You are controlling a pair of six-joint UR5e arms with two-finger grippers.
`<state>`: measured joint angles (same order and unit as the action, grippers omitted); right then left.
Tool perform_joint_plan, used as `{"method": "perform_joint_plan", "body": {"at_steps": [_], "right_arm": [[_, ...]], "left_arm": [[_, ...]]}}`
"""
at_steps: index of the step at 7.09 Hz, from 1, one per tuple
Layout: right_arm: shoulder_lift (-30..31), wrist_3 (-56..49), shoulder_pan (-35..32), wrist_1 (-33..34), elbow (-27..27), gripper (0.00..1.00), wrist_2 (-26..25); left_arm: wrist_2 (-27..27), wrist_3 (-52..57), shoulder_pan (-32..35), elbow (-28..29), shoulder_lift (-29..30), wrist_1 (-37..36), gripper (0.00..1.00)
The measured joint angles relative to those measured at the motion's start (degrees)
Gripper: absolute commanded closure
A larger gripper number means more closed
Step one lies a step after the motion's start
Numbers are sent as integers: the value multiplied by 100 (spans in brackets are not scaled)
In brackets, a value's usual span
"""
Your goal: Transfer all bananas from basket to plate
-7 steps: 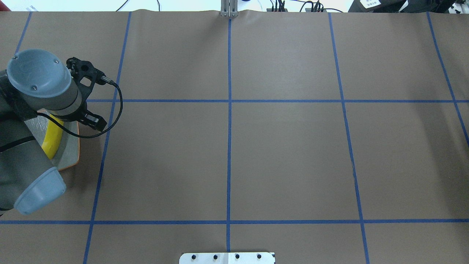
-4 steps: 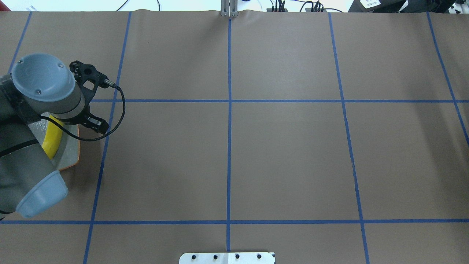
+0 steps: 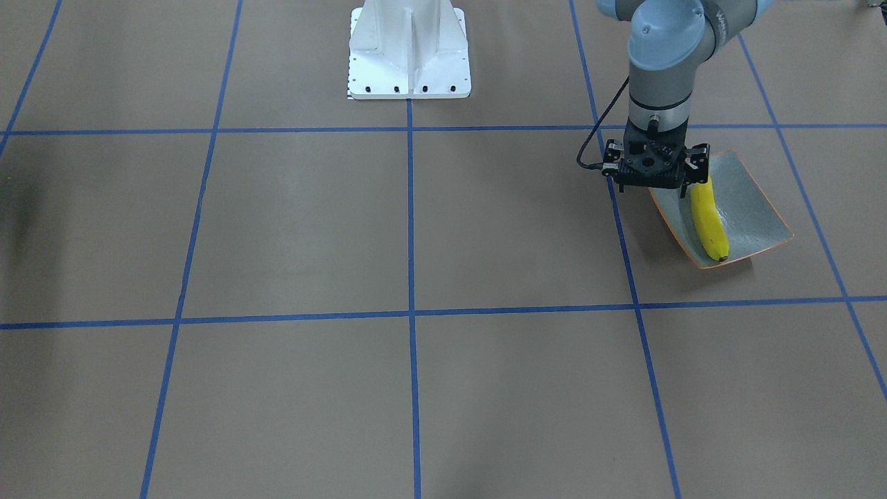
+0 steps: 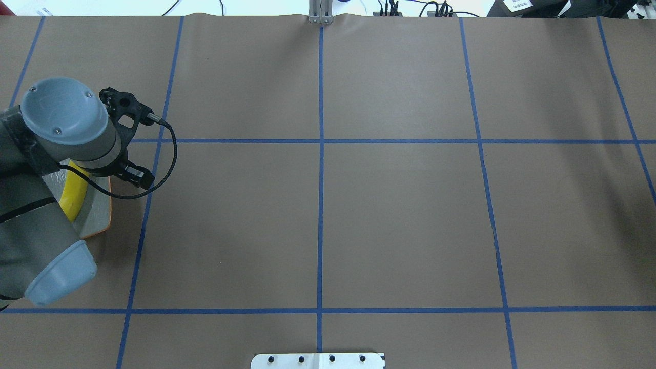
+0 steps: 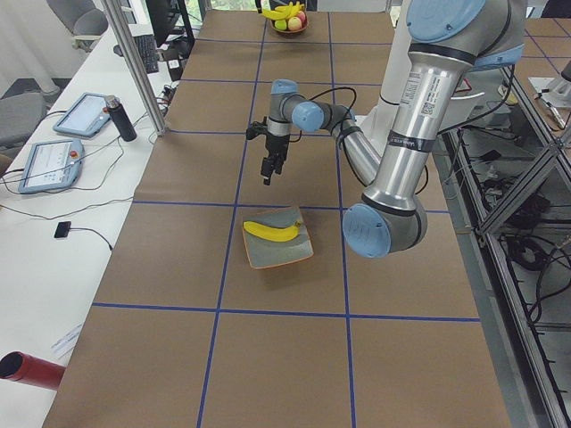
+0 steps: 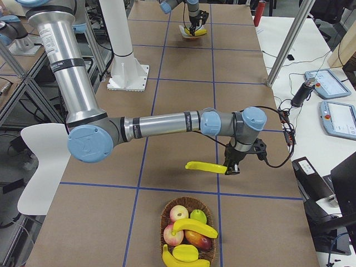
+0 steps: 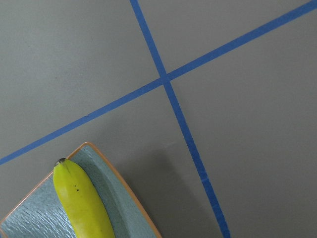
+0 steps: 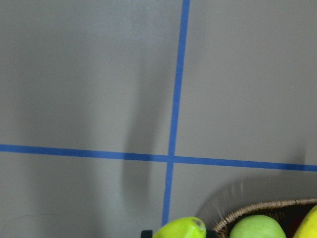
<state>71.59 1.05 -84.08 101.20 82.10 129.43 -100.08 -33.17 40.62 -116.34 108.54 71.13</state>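
We see a table (image 4: pixel 400 215) covered in matt brown paper, ruled into large squares by blue tape (image 4: pixel 321 205). In the overhead view the paper creases slightly at its twelve o'clock edge. A white metal base plate (image 3: pixel 409 48) with small bolt holes sits at twelve o'clock in the front-facing view. In the left-end view, white desks run along the nine o'clock side, carrying two tablets (image 5: pixel 76 114) and a dark bottle (image 5: pixel 122 120).

The plate (image 3: pixel 752 208) lies at three o'clock in the front-facing view. It is a glossy, squarish grey-green dish with upcurved sides and a thin orange rim. One banana (image 3: pixel 709 218), smooth, yellow and dark-tipped, lies lengthwise in it along its nine o'clock side.

The left gripper (image 5: pixel 268 176) hangs above the table at the plate's ten o'clock in the front-facing view. Its fingertips are in sight, and the jaws stand open.

At the far end of the table, the right gripper (image 6: pixel 229 168) has a second banana (image 6: pixel 204 166) at its tip, level above the paper and pointing to nine o'clock. The jaws there are closed on the banana.

The woven wicker basket (image 6: pixel 163 221) sits at that gripper's seven o'clock. It holds two more bananas (image 6: pixel 194 227) among round red and green fruit.
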Motion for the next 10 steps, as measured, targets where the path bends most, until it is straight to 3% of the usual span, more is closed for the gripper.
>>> {"method": "perform_joint_plan", "body": {"at_steps": [4, 6, 10], "right_arm": [[-404, 1996, 549, 68, 675, 100, 882], [-460, 3004, 992, 55, 1225, 100, 1037], [-750, 4694, 1836, 33, 1961, 100, 1066]], "left_arm": [[-182, -201, -20, 28, 493, 1, 0], [-602, -1056, -29, 63, 789, 387, 0], [-1710, -3724, -50, 246, 909, 3130, 0]]}}
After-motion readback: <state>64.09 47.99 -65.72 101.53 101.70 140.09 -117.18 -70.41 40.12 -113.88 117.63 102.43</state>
